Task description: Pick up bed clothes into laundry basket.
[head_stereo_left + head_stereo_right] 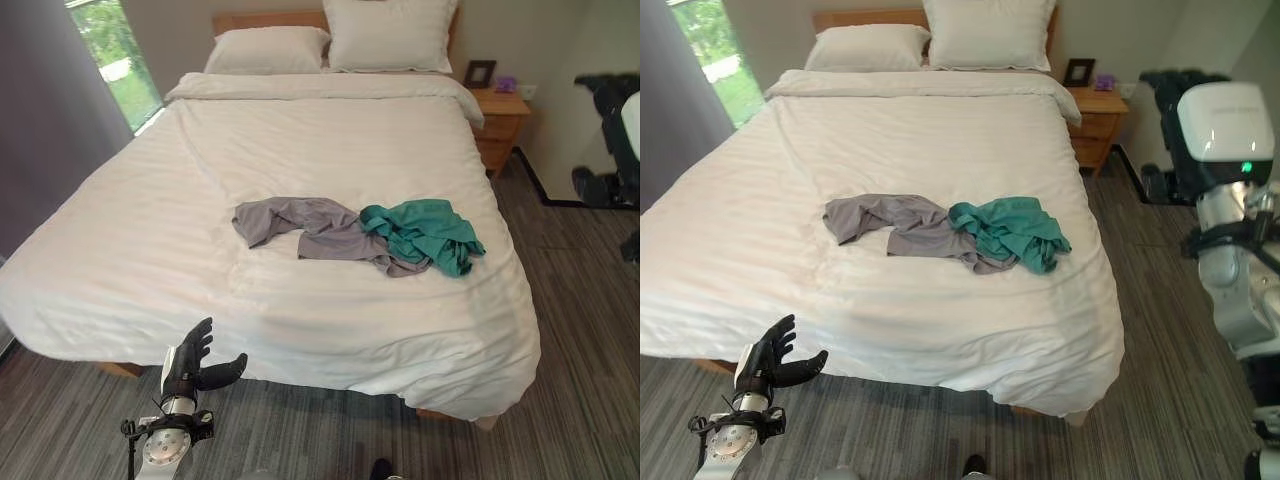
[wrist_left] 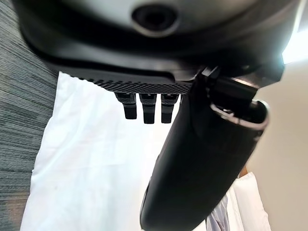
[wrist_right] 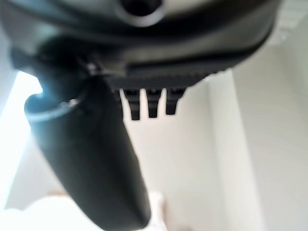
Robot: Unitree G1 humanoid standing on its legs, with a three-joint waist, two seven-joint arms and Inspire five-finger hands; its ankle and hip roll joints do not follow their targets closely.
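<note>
Two loose garments lie near the middle of a wide white bed (image 1: 150, 230), toward its foot. A grey garment (image 1: 300, 228) is spread flat and crumpled. A teal garment (image 1: 425, 232) is bunched at its right end, touching and partly overlapping it. Both rest on the smooth white duvet, well apart from the two pillows (image 1: 390, 35) at the headboard.

The robot's left hand (image 1: 192, 368) hovers low, in front of the foot of the bed and off to the left, above the grey wood-look floor (image 1: 560, 330). Its fingers are straight and spread, the thumb out to the side, and it holds nothing. It is well apart from the clothes. The right hand (image 3: 106, 159) appears in its own wrist camera, fingers extended and empty, facing pale walls.

No laundry basket is visible, so the drop-off spot cannot be judged from here.

Likely risks: the clothes sit far onto the mattress, so a reach from the foot may fall short or push the robot off balance. Because the two garments overlap, a grasp on one may drag the other or drop it to the floor. Fingers closing on thin cloth could also pinch up the duvet beneath. A wooden nightstand (image 1: 497, 122) and the robot's own raised right arm are to the right.
</note>
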